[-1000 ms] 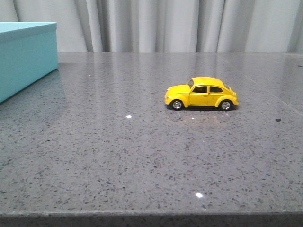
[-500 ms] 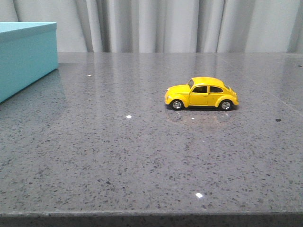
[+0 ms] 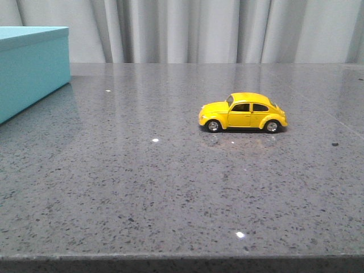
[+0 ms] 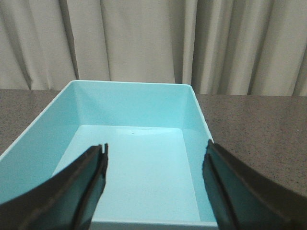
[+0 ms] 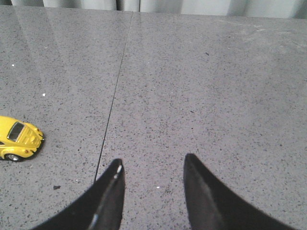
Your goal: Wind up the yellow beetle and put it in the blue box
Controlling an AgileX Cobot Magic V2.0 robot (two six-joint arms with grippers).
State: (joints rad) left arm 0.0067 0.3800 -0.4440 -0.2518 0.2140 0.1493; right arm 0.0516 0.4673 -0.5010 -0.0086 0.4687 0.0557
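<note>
Since the earlier frames almost nothing is changed: the beetle (image 3: 243, 112) and the box (image 3: 33, 68) are seen a hair further right in the front view, a shift so slight that it may be put down to the camera as much as to the things; no arm is brought into that view.

At the far left of the front view the box is found on the grey speckled worktop (image 3: 142, 187), cut off by the picture's edge, with its top rim and one plain turquoise side shown. In the left wrist view the box (image 4: 134, 143) is looked into from above; its inside is bare and its floor pale. The left gripper (image 4: 154, 184) is held over the near end of the box, its jaws spread wide with nothing between them, and the dark fingers (image 4: 72, 191) are seen against the box's inner walls. They do not touch the box.

Right of the middle of the front view the beetle is stood on its four wheels on the worktop, side-on, nose to the left, well apart from the box. A faint reflection is thrown beneath it.

In the right wrist view the beetle (image 5: 19, 139) is seen partly cut off at the picture's edge, its rear turned toward the camera. The right gripper (image 5: 152, 175) is held above bare worktop, apart from the beetle, its jaws parted and nothing grasped. Grey curtains (image 3: 199, 31) are hung behind the worktop.
</note>
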